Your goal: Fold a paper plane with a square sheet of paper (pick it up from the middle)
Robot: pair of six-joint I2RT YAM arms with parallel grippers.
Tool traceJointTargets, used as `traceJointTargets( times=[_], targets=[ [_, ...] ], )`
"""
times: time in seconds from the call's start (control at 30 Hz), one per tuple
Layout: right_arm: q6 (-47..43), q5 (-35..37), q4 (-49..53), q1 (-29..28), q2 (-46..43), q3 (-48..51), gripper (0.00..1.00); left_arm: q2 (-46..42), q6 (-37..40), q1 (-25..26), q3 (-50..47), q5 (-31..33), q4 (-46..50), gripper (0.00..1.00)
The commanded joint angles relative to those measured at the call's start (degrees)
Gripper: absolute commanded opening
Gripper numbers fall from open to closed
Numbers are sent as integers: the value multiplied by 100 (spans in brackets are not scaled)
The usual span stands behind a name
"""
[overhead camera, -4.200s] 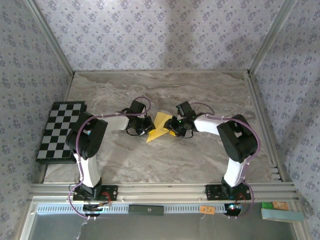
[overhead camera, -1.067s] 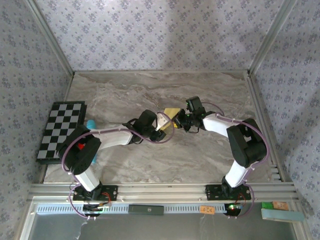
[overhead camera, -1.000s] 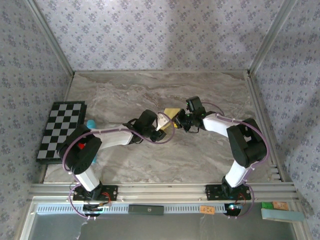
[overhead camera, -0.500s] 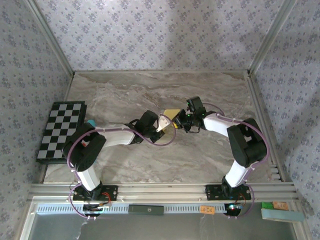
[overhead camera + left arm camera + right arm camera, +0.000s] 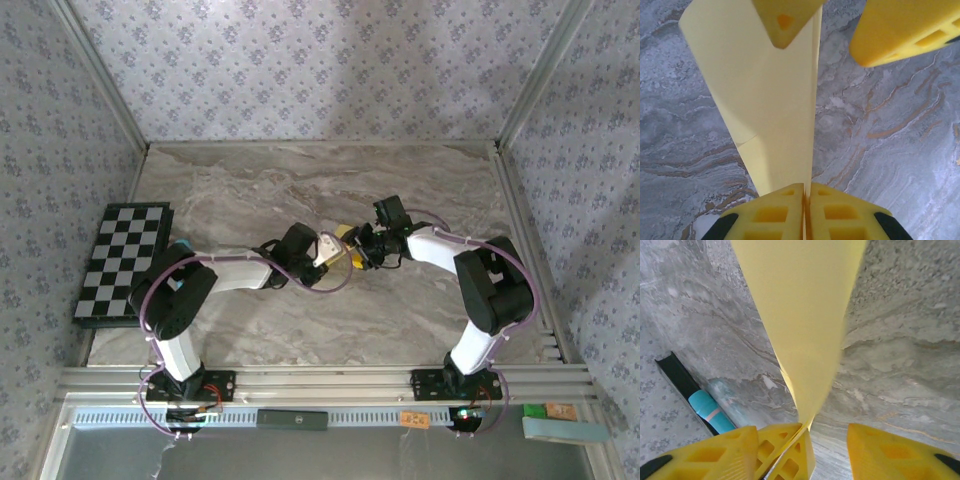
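Observation:
The yellow sheet of paper [image 5: 770,100] is folded into a long, narrow, tapering shape like a paper plane and hangs above the marble table. My left gripper [image 5: 805,187] is shut on its lower edge, the paper pinched in the seam between the two pads. My right gripper [image 5: 801,432] stands open, its fingers [image 5: 890,455] on either side of the paper [image 5: 800,315] and of the left gripper's closed fingers [image 5: 785,452]. From above, both grippers meet mid-table, left gripper [image 5: 325,250] and right gripper [image 5: 358,246], with a little of the paper [image 5: 344,232] showing.
A black-and-white checkered board [image 5: 120,260] lies at the table's left edge. A thick teal roll [image 5: 710,410] lies beside it. Metal frame rails [image 5: 520,200] and patterned walls bound the marble table [image 5: 300,180].
My left gripper has closed on the paper. My right gripper, shut on the paper a couple of seconds ago, has opened and let it go.

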State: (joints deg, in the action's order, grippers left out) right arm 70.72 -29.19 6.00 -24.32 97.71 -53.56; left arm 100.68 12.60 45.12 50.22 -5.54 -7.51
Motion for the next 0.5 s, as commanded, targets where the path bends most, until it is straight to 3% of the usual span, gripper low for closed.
traceJointTargets(
  times=[0.0, 0.47],
  targets=[
    [-230, 214, 353, 67, -150, -102, 56, 90, -130, 24, 96, -261, -24, 9],
    [-690, 535, 534, 232, -540, -41, 60, 267, -1165, -256, 32, -1300, -262, 3]
  ],
)
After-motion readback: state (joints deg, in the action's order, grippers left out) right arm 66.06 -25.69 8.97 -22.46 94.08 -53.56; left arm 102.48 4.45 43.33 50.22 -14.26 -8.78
